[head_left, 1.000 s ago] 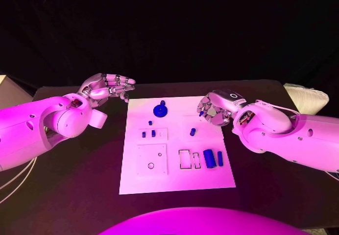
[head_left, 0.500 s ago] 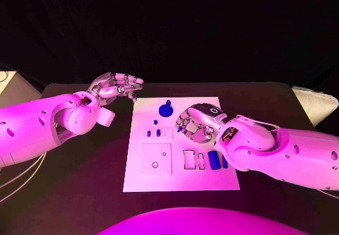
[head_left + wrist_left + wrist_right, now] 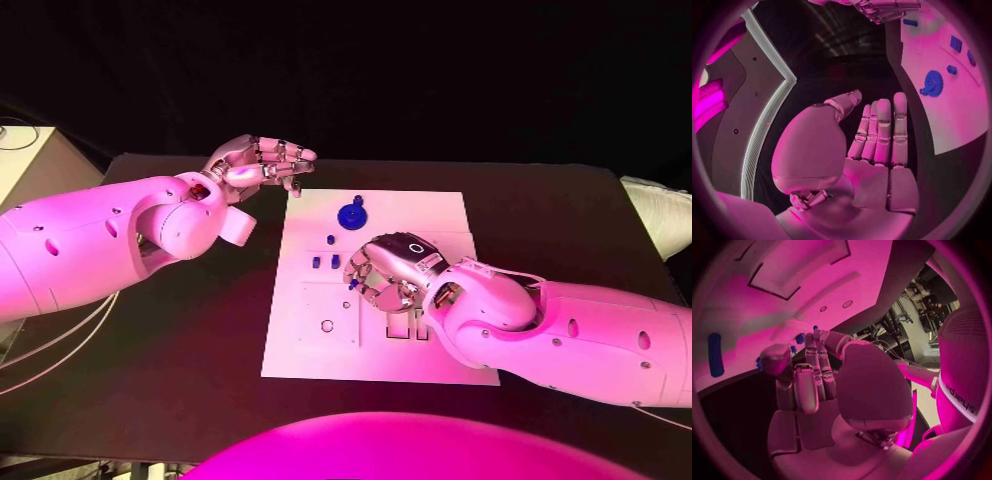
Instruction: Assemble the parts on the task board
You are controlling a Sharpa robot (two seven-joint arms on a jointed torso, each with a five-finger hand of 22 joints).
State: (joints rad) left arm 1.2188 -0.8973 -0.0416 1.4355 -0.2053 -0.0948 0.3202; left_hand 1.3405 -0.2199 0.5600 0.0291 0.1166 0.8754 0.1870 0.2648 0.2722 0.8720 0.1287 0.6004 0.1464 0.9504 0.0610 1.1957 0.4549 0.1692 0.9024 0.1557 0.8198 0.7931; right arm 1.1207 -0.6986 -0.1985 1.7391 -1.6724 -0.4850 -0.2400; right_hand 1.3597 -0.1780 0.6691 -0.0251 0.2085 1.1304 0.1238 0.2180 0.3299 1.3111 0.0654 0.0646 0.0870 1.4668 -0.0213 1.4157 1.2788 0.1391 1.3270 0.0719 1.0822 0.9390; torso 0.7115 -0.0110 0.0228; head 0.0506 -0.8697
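The white task board (image 3: pixel 433 215) lies in the middle of the black table. On its far part sit a blue gear (image 3: pixel 352 214) and three small blue parts (image 3: pixel 325 261). My right hand (image 3: pixel 384 276) hovers over the board's middle with its fingers curled, and a small blue part (image 3: pixel 794 346) shows between the thumb and fingers. It hides the slots and parts beneath it. A long blue part (image 3: pixel 715 355) lies on the board beside that hand in the right wrist view. My left hand (image 3: pixel 261 165) hangs off the board's far left corner, fingers straight in the left wrist view (image 3: pixel 879 135), holding nothing.
White recessed plates (image 3: pixel 329 312) take up the board's near left part. A pale box (image 3: pixel 36 165) stands at the table's far left. Bare black table (image 3: pixel 173 350) flanks the board on both sides.
My right hand has swung from the board's right edge to over its middle, covering the parts there. The camera has shifted; the left hand stays by the far left corner.
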